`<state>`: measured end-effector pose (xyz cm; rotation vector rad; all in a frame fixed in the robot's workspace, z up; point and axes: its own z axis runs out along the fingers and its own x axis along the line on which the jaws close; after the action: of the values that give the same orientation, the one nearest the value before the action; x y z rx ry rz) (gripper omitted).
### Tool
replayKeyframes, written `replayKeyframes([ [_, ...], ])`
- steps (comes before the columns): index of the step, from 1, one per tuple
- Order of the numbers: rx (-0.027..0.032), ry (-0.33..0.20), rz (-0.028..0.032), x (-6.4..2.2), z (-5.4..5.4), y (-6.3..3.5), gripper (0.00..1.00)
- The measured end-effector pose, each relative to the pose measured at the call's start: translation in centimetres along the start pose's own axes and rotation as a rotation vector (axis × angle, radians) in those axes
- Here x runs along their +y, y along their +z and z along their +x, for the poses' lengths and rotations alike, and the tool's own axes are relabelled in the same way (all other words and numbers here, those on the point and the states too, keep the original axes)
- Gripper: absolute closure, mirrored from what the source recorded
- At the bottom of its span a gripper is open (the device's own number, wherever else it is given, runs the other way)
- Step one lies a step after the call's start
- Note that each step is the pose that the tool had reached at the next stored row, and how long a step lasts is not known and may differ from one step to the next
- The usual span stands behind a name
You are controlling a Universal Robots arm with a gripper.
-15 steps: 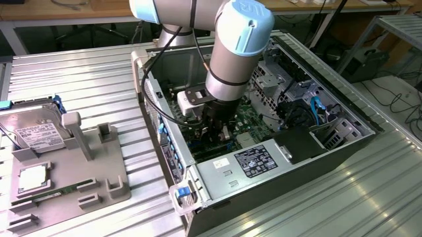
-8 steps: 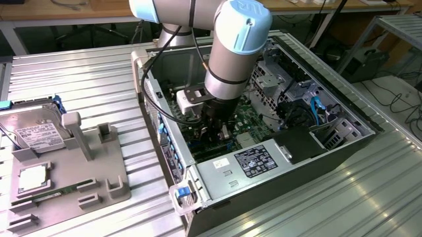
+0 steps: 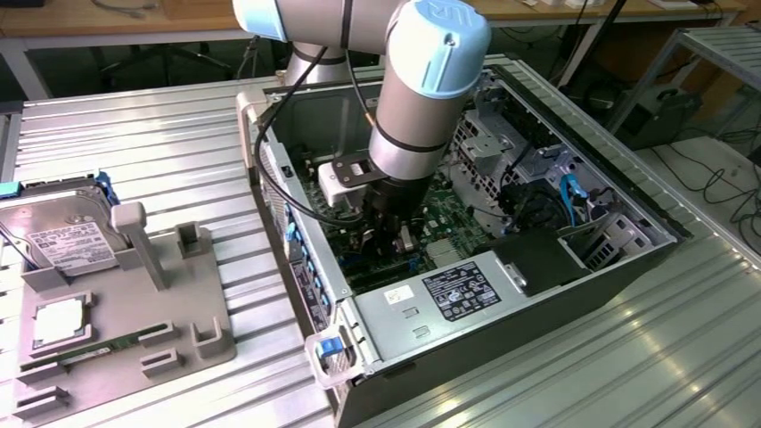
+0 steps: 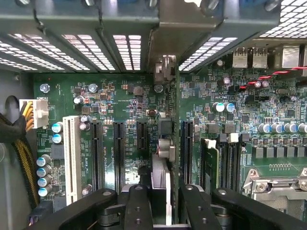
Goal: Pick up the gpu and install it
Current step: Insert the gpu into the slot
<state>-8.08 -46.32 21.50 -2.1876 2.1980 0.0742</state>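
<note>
Pincer (image 4: 160, 201) deep inside the open computer case (image 3: 618, 259), closed on the gpu (image 4: 165, 158), which it holds edge-on and upright over the motherboard (image 4: 268, 96) between the dark expansion slots (image 4: 119, 153), apparently to line its edge with a slot.

The robot arm (image 3: 416, 107) is built of fat silver-grey tubes with pale blue caps closing its joints. A black cable (image 3: 276, 143) runs down along it in a loose loop, held by a dark band round the lowest tube. Just above the gripper (image 3: 398, 241) sits a black bracket carrying a small white box. The gripper itself is black, its matt linkage bars (image 4: 139, 206) studded with round pins.
</note>
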Motion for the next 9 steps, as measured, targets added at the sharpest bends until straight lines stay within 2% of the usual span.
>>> replayKeyframes([
  [2, -0.0005, 0.000, 0.0002, 0.00, -0.01, 0.01, 0.72],
  [3, -0.0050, 0.000, 0.0026, -0.03, -0.06, 0.19, 0.71],
  [4, -0.0017, 0.000, 0.0008, -0.01, -0.03, 0.08, 0.71],
  [5, -0.0012, 0.000, 0.0007, 0.00, -0.01, 0.05, 0.65],
  [6, 0.0006, 0.000, -0.0002, 0.00, -0.01, -0.05, 0.65],
  [7, -0.0001, 0.000, 0.0002, 0.00, -0.01, -0.08, 0.58],
  [9, 0.0007, 0.000, 0.0021, 0.00, -0.05, -0.63, 0.58],
])
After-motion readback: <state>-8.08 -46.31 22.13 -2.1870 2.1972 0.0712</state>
